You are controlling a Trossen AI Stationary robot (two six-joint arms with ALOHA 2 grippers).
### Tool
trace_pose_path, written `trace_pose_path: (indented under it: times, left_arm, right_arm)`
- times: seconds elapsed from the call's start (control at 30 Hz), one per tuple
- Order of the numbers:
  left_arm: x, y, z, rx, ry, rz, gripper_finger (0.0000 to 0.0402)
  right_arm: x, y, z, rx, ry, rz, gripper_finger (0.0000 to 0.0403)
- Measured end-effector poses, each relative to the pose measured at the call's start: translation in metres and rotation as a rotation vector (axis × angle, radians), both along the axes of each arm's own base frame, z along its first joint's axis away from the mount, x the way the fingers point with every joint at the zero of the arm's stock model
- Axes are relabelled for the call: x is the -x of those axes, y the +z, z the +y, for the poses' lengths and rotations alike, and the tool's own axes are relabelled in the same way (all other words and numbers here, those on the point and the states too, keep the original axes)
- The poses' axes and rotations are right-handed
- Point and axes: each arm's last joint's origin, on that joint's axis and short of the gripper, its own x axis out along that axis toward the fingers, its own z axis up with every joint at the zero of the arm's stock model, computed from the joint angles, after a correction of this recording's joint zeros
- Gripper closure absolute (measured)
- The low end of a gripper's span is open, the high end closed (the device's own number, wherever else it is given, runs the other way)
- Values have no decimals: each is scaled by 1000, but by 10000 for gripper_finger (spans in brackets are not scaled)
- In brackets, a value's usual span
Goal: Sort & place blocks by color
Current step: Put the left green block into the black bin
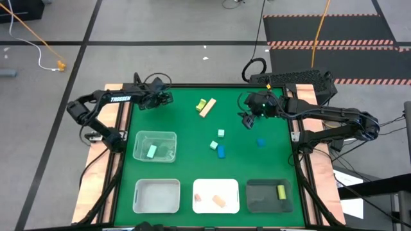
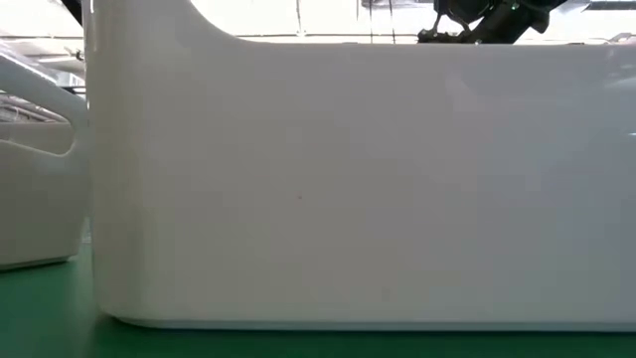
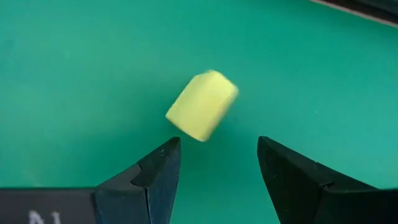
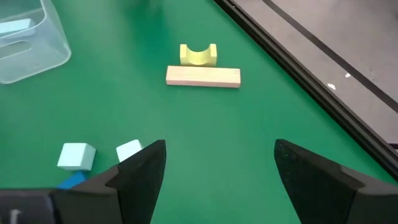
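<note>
Four trays sit on the green table (image 1: 186,109): a clear tray (image 1: 155,146) toward the left, and along the near edge a white tray (image 1: 157,196), a second white tray (image 1: 216,195) and a dark tray (image 1: 269,195). One mint block (image 1: 151,151) lies in the clear tray. Two tan blocks (image 1: 219,201) lie in the second white tray, and a yellow-green block (image 1: 280,191) lies in the dark tray; the first white tray shows nothing in it.

Loose blocks lie on the bare table. A tan bar (image 1: 207,108) touches a yellow-green arch block (image 1: 201,104) near the far edge; the right wrist view shows the same pair, the tan bar (image 4: 203,76) just in front of the arch block (image 4: 198,54). Two mint cubes (image 1: 221,133) sit near the middle with a blue block (image 1: 221,151) beside them, and another blue block (image 1: 261,142) lies apart to the right.

The left gripper (image 1: 160,98) is at the far left of the table, its jaws apart and empty; its wrist camera shows a yellow-green block (image 3: 202,104) on the green surface just beyond its fingers (image 3: 155,174), not touched. The right gripper (image 1: 248,120) hangs over the far right part of the table with jaws wide and nothing between them. In the low view a white tray wall (image 2: 358,179) blocks nearly everything.
</note>
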Motion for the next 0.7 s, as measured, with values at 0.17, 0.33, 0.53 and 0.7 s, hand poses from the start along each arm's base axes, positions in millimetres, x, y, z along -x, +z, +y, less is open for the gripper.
trace_pose_path:
  times: [0.17, 0.33, 0.53, 0.7]
  left_arm:
    - [2, 0, 2, -11, 40, 6, 188]
    - [3, 0, 2, -11, 41, 11, 188]
    - [5, 0, 3, -24, 46, 49, 188]
    - [9, 0, 7, -39, 62, 56, 188]
  right_arm:
    - [1, 0, -2, 6, -1, 4, 115]
    - [1, 0, -2, 9, 1, 6, 115]
    - [1, 0, -2, 7, 1, 5, 115]
    - [1, 0, -2, 8, 1, 5, 115]
